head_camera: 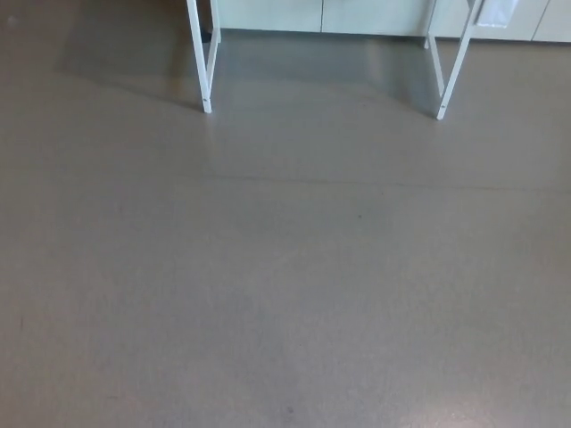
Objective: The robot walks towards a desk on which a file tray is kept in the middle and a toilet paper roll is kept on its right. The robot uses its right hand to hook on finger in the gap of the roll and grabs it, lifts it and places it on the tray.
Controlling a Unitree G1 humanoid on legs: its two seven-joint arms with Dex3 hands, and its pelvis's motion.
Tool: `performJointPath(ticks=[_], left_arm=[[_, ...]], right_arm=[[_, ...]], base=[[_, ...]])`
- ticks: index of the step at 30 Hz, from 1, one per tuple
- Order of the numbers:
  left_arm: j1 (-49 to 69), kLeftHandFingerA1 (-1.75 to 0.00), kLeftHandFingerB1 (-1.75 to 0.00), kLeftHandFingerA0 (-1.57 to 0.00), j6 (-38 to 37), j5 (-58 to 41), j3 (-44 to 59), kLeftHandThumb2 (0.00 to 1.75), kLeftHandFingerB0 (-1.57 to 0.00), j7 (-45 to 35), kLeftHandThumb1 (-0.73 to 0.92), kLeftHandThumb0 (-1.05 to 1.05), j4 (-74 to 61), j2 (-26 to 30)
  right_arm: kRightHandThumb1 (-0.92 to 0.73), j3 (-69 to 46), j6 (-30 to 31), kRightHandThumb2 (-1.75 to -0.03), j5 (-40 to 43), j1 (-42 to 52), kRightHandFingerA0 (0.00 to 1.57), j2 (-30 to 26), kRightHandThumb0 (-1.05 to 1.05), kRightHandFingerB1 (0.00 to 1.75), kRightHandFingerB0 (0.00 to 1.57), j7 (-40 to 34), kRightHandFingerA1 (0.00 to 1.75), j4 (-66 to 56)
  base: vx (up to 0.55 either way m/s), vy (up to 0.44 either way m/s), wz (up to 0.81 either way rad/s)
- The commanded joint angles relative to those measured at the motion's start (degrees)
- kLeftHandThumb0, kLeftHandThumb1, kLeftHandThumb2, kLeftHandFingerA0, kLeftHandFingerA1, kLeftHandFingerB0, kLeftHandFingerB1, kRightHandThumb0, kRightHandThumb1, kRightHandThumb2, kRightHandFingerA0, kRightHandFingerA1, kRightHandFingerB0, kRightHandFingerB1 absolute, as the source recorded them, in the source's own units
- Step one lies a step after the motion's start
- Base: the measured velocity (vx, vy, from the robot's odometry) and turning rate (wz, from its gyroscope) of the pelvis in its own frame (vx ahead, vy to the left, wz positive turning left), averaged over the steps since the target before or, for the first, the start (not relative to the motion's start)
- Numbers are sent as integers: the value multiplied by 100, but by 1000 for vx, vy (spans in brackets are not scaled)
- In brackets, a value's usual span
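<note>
Grey floor point(285, 294), white desk legs and white cabinet fronts show. Neither robot hand is in view, so its state cannot be told. The toilet paper roll is unseen too, presumably atop the desk; likely light and squashy, best hooked through its core.

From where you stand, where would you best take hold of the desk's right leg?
Probably the right leg, midway up its slanted bar, coming straight from the front. The bar is thin and bare, with open floor before it, so fingers could wrap round it. Its top is cut off by the frame.
</note>
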Motion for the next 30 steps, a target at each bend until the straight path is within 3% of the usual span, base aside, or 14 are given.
performJointPath(ticks=[1, 5, 6, 9, 12, 16, 17, 21, 23, 24, 26, 28, 29, 30], left_arm=[[-938, -41, -32, -1, 64, -590, 560, 104, -2, -93, 70, -70, 1551, 249], [-1058, -44, -33, -1, -26, -425, 466, 105, -2, -81, 69, -69, 1770, 317], [-1093, -45, -33, 0, -138, -387, 437, 107, -1, -101, 71, -68, 1923, 311], [-1120, -47, -30, -5, -143, -417, 406, 66, -3, -380, 91, -68, 2142, 340], [-1014, -52, -51, -2, -206, -442, 378, 114, 0, -446, 61, -35, 2179, 307], [-990, -52, -41, -16, -276, -413, 330, 96, -6, -377, 72, -69, 2276, 302], [-972, -53, -43, -16, -310, -414, 334, 96, -8, -370, 72, -70, 2325, 319], [-958, -54, -46, -17, -247, -308, 181, 98, -8, -330, 73, -72, 2264, 395], [-1009, -53, -38, -9, -274, -256, 56, 102, -4, -473, 75, -71, 2290, 449], [-1096, -48, -29, -14, -272, -284, 62, 68, -7, -432, 92, -68, 2404, 450], [-1139, -56, -44, -17, -258, -199, -58, 104, -4, -410, 73, -72, 2441, 500], [-1154, -55, -47, -14, -323, -151, -177, 100, -7, -480, 75, -74, 2481, 542], [-1148, -52, -51, -2, -338, -157, -209, 115, 0, -531, 59, -36, 2465, 562], [-1121, -55, -47, -17, -372, -119, -273, 101, -8, -496, 76, -73, 2471, 563]], right_arm=[[-43, -458, 371, -53, 124, 434, 58, -166, -29, 38, 46, -684, 50, 253], [-50, -686, 819, -57, 699, 27, 33, -254, -20, 34, 25, 220, 47, 458], [-43, 81, 572, -93, -69, -216, 14, -641, -20, 50, 7, 306, 54, 1028], [-41, -294, 1029, -58, 587, -247, 20, -493, -35, 34, 27, 503, 43, 529], [-47, 887, 149, -64, -527, -206, 32, -831, -43, 37, 25, 130, 46, 1292], [-61, 1517, -381, -58, -652, -52, 19, -1125, -53, 31, 21, 336, 37, 1874], [-52, 1446, -449, -98, -472, 57, 2, -1106, -25, 47, 0, 382, 51, 1910], [-54, 1108, -50, -57, -30, 45, 7, -1101, -36, 29, 12, 352, 31, 2129], [-47, 1120, -612, -94, -33, 58, 3, -1052, -23, 47, 0, 276, 50, 2407], [-56, 1661, -600, -66, -600, 70, 15, -1149, -49, 34, 16, 25, 40, 2365], [-53, 1512, -866, -98, -278, 154, 4, -1073, -24, 47, 0, 210, 52, 2293], [-54, 1500, -1131, -62, -204, 104, 12, -997, -40, 34, 17, 124, 37, 2427], [-51, 1495, -1136, -98, -145, 63, 2, -1015, -26, 47, 0, 379, 51, 2522], [-49, 1492, -1375, -96, -138, 67, 3, -966, -25, 46, 0, 317, 50, 2571]], base=[[0, 0, 0], [0, 0, 0], [0, 0, 0], [1, 6, -2], [0, 0, 0], [14, -6, 4], [0, 0, 0], [0, 0, 0], [0, 0, 0], [0, 0, 0], [0, 0, 0], [0, 0, 0], [0, 0, 0], [0, 0, 0]])
